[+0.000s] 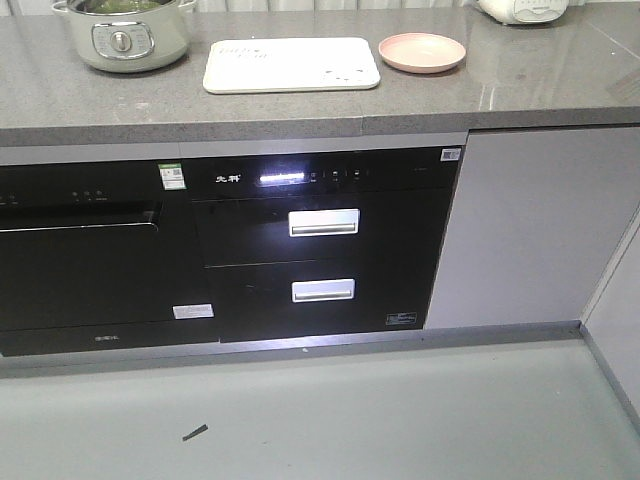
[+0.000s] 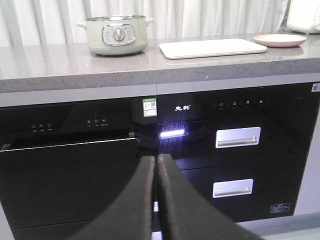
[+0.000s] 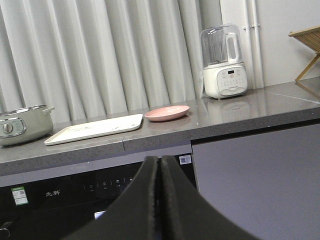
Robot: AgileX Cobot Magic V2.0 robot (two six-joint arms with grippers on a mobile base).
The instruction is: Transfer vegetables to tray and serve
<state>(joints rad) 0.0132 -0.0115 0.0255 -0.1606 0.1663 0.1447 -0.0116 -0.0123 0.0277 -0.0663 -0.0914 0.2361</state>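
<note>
Lettuce (image 1: 128, 6) in pot (image 1: 172, 40), top cropped, tray (image 1: 290, 66) near

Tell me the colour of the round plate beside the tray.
The plate is pale pink; the exterior front-facing view shows it best.

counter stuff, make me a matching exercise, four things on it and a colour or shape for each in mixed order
1 pot
2 tray
3 plate
4 blender

a pink, round
b clear jug on a white base
c pale green, dial on the front
d cream-white, rectangular

Pairs: 1-c, 2-d, 3-a, 4-b
</note>
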